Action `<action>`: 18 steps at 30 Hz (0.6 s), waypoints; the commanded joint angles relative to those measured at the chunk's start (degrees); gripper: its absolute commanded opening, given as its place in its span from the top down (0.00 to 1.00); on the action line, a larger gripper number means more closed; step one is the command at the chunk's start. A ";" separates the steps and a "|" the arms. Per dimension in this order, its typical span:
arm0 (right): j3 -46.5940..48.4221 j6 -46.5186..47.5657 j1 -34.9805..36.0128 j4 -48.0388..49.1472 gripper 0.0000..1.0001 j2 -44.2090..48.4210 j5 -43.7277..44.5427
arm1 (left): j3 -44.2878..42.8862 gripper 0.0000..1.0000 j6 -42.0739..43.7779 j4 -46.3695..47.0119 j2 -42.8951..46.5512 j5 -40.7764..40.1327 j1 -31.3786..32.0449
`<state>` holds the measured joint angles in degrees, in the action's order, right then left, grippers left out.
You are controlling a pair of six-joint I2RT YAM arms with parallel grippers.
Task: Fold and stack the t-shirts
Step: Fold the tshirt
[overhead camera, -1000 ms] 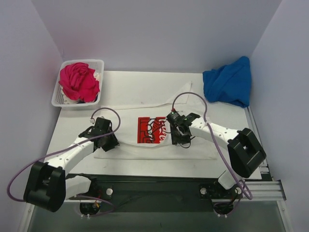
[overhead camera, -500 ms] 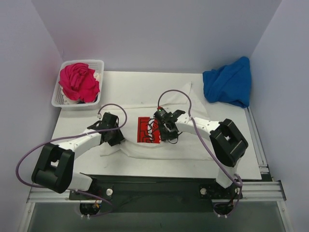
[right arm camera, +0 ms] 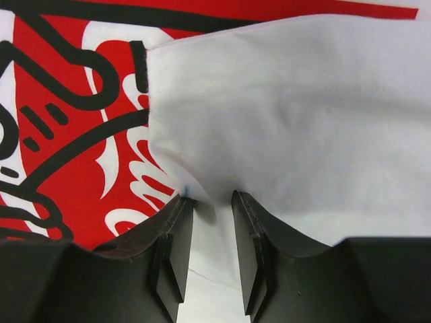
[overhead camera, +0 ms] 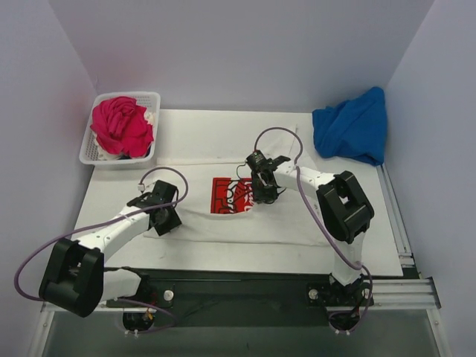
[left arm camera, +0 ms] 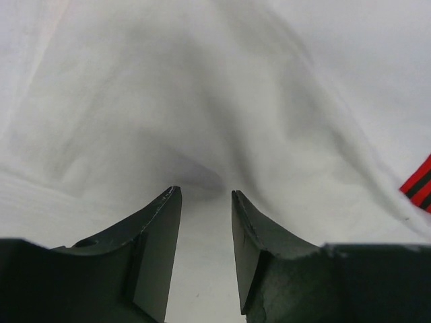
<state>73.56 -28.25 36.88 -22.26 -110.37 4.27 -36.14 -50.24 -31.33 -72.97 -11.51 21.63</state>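
Lying across the table, one large white cloth t-shirt has its long axis from left to right, and a flap covers part of its red rectangular print. The left gripper and right gripper are each part open at it. One crumpled blue t-shirt sits at the far right corner. One magenta t-shirt fills the white plastic lattice basket.

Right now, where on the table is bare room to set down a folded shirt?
Free: the back strip between the basket and the blue t-shirt; the left edge, on the basket's near side. Crowded: the middle, under the white t-shirt.
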 commanded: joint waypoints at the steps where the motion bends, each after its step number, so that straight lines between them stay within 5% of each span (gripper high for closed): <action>1: 2.11 -0.31 -2.34 -0.77 0.69 -1.43 -0.05 | 0.98 0.53 0.93 -6.45 3.36 -3.25 -0.01; 10: 2.64 0.73 -4.36 -0.50 0.72 -1.87 -0.49 | 1.60 0.53 -0.12 -8.39 2.30 -4.83 -0.09; 18: 0.62 1.36 -5.33 1.52 0.69 6.65 0.91 | -3.75 0.52 1.54 -8.49 10.56 -7.39 -0.09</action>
<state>74.41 -27.35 32.73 -20.93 -109.78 3.05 -35.31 -49.98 -40.10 -65.69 -16.43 21.63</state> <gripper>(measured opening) 0.304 0.480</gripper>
